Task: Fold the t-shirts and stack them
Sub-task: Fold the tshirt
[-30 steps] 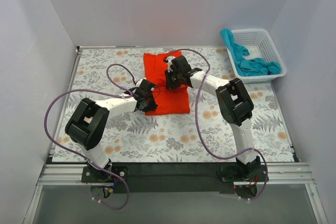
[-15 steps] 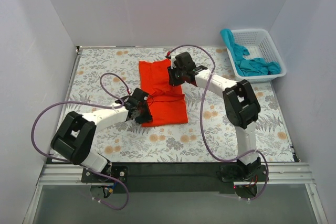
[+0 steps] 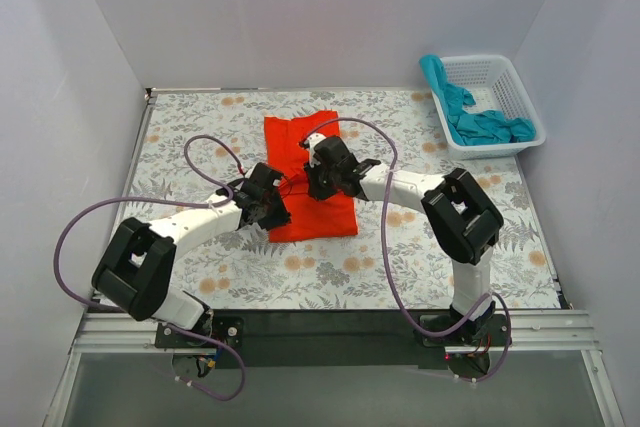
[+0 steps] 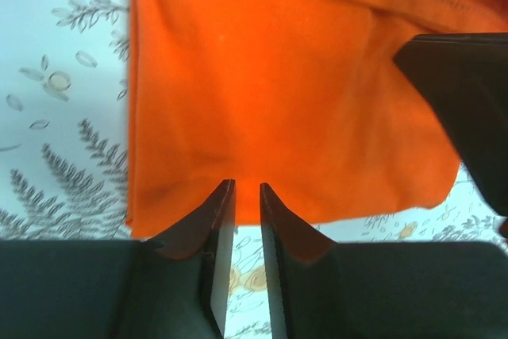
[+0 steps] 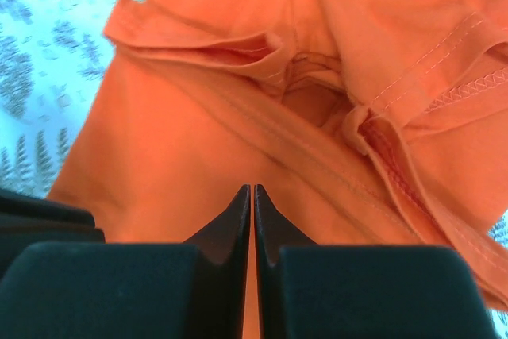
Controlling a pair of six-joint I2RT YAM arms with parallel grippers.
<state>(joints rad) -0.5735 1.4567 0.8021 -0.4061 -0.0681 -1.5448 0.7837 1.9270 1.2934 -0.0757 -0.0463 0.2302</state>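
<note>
free: table left side, near strip | blocked: basket far right; left hand, right hand low over shirt centre

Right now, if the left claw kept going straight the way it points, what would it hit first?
The orange t-shirt. The left gripper points across it, with its tips right at the shirt's near edge. They may be touching it, but depth is unclear from the wrist view.

One high overhead view, two close wrist views, orange shirt in all.
</note>
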